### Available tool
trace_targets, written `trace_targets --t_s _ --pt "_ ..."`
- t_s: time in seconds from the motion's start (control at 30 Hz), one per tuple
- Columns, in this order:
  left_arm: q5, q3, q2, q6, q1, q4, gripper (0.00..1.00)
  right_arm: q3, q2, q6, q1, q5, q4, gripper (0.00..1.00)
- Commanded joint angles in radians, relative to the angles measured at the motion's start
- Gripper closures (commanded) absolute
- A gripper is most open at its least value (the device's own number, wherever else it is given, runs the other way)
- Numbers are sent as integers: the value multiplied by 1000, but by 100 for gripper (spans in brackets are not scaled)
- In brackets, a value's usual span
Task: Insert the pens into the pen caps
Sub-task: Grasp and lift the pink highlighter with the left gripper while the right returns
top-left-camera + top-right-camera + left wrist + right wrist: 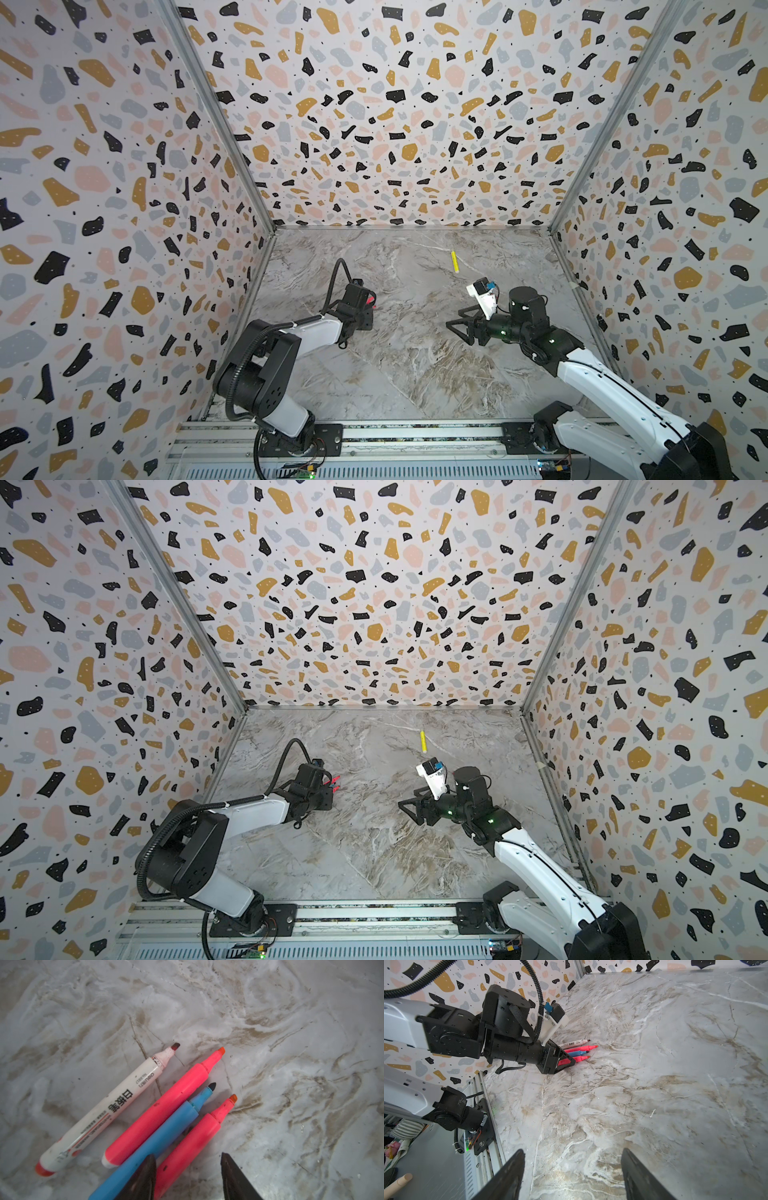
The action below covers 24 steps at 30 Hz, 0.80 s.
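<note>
Four uncapped pens lie side by side on the marble table: a white-barrelled one [104, 1109], a pink-red one [158, 1109], a blue one [162, 1136] and a second pink-red one [193, 1142]. My left gripper [188, 1159] is open and low over them. It straddles the rear of the second pink-red pen, which lies against one finger [149, 1169]; there is a gap to the other finger. A yellow pen [455, 261] lies alone farther back. My right gripper [457, 326] is open over bare table, with nothing between its fingers. The pen caps are out of view.
Patterned walls close in the table on the left, back and right. An aluminium rail [374, 432] with both arm bases runs along the front edge. The left arm's body [500, 1043] reaches in from the left wall side. Only the red pen tips [336, 783] show beyond it from above.
</note>
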Motion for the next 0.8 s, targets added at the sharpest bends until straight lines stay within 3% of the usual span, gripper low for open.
trace_targets --t_s 0.0,0.17,0.43,0.77 --pt "45 27 27 14 7 15 54 4 -17 15 -2 -24 26 27" --pt "117 -12 25 -11 -12 36 62 38 -10 -1 -3 -9 -3 27" --pt "146 -96 -23 -95 -133 75 63 51 11 9 -2 -19 19 28" --pt "75 -97 -70 -61 -140 -24 62 43 -3 17 -2 10 18 28"
